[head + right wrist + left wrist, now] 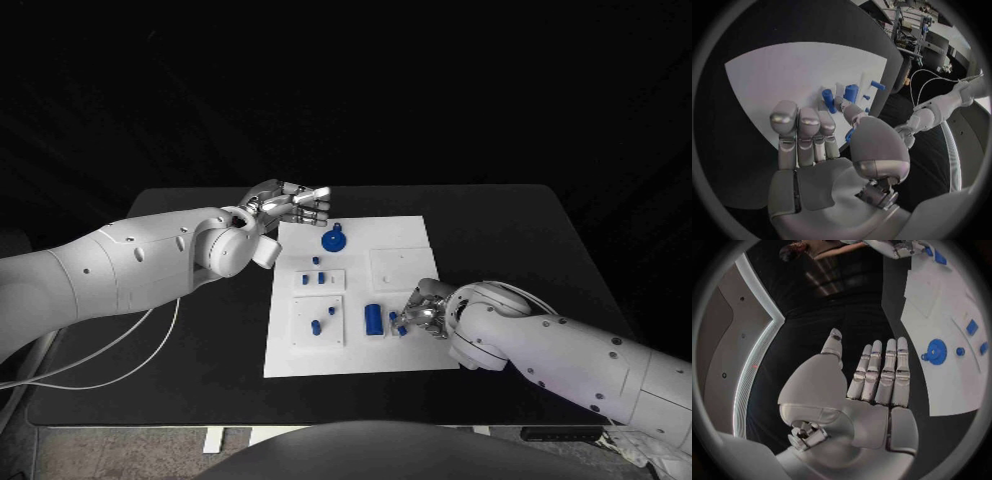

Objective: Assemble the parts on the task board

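White, the task board lies between the two hands on the black table. The left hand hovers flat beside the board's far corner, fingers straight and together, holding nothing; a blue round part lies just beside it. The right hand reaches over the board's near right edge, fingers curled and empty, close to a blue cylinder.

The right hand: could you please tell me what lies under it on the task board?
Beside the right hand, a blue cylinder and smaller blue parts lie on the task board. Anything directly beneath the palm is hidden.
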